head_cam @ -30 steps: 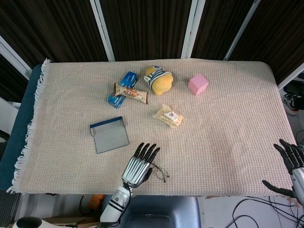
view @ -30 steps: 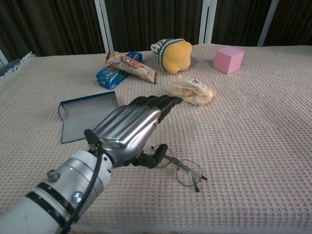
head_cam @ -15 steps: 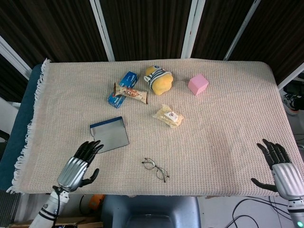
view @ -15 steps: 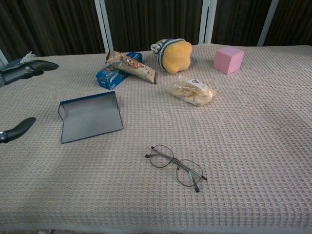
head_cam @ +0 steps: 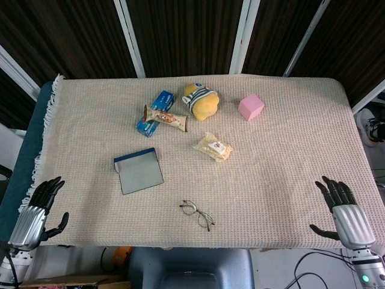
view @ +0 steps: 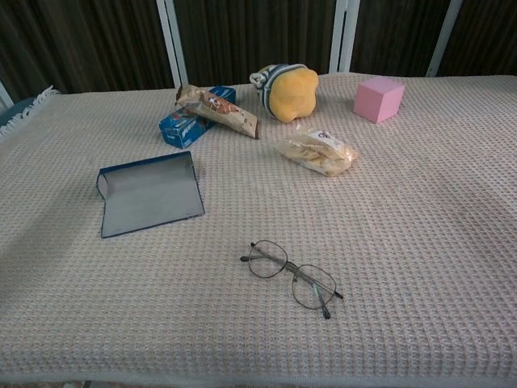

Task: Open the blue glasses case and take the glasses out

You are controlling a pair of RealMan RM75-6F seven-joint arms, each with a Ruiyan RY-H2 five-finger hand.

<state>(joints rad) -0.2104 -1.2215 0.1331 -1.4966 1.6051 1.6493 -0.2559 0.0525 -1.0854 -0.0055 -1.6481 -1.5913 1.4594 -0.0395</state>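
glasses [view: 292, 276] on cloth — case [view: 149, 195] open | robot hands apart

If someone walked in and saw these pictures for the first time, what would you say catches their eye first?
Probably the glasses, lying unfolded by themselves on the cloth near the front edge, with the blue glasses case lying open behind and to their left. Next come the bright things at the back: the yellow plush toy and the pink cube. Both hands sit at the front corners holding nothing, the left hand and the right hand.
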